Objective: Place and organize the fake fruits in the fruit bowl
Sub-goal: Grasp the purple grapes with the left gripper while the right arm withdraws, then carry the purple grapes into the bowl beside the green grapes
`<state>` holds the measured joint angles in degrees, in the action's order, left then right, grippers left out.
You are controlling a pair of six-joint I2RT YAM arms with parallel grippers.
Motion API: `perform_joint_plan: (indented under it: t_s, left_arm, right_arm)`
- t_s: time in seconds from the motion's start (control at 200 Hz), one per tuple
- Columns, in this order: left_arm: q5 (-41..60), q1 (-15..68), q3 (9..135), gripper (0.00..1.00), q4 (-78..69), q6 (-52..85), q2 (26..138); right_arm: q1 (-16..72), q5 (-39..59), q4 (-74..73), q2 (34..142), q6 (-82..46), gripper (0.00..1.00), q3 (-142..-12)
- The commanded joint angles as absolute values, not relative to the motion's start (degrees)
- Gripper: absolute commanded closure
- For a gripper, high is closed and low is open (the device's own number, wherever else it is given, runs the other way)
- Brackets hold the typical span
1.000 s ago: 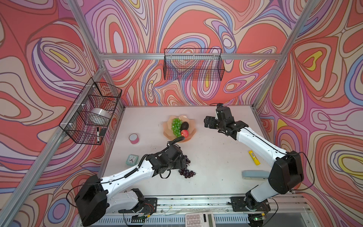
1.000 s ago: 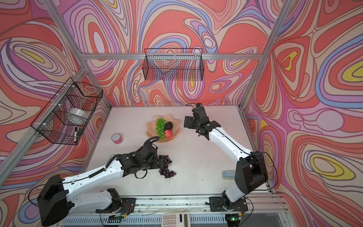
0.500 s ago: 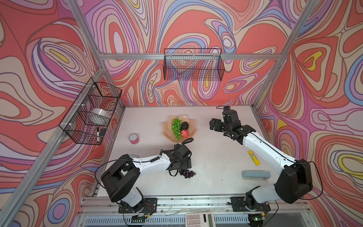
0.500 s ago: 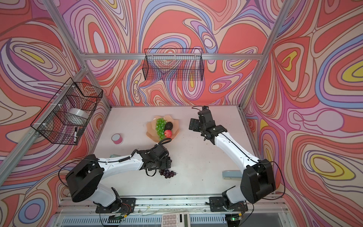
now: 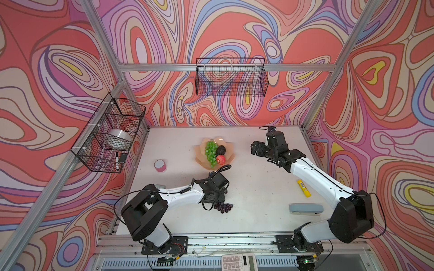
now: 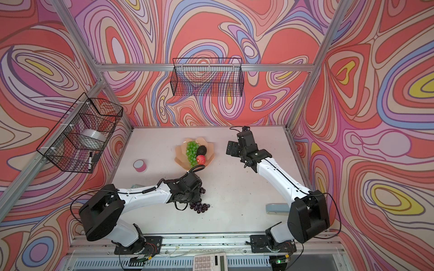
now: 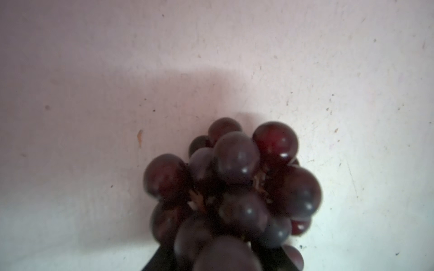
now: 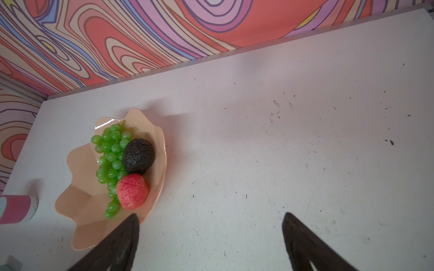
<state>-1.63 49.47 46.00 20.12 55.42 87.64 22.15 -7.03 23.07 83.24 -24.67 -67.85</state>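
Purple grape bunch (image 5: 223, 207) partly hidden beneath left gripper (image 5: 217, 197), jaws unseen

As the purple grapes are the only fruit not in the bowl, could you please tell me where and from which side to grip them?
Probably across the thick middle of the purple grape bunch, where the grapes crowd around the stem, coming down from above. It lies low on the table, offering little to catch from the side, and single outer grapes are round and would likely slip.

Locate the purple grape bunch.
In both top views the purple grape bunch lies on the table at the left gripper, in front of the fruit bowl.
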Motion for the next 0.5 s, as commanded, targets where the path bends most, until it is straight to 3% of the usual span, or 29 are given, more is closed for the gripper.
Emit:
perform_joint_plan:
  t_s: [0.0, 0.225, 0.496]
  left_arm:
    - [-5.0, 49.6, 46.5, 0.67, 26.3, 53.8, 82.1]
    - [-11.5, 48.5, 52.8, 0.67, 38.0, 45.3, 73.8]
    - [-10.9, 39.6, 60.6, 0.67, 45.5, 34.2, 68.1]
  right_arm:
    - [21.8, -7.4, 22.2, 82.4, -24.5, 0.02, -67.3]
    - [21.8, -6.7, 22.0, 82.8, -24.8, 0.02, -67.6]
    - [21.8, -6.4, 22.1, 82.6, -25.1, 0.03, -67.6]
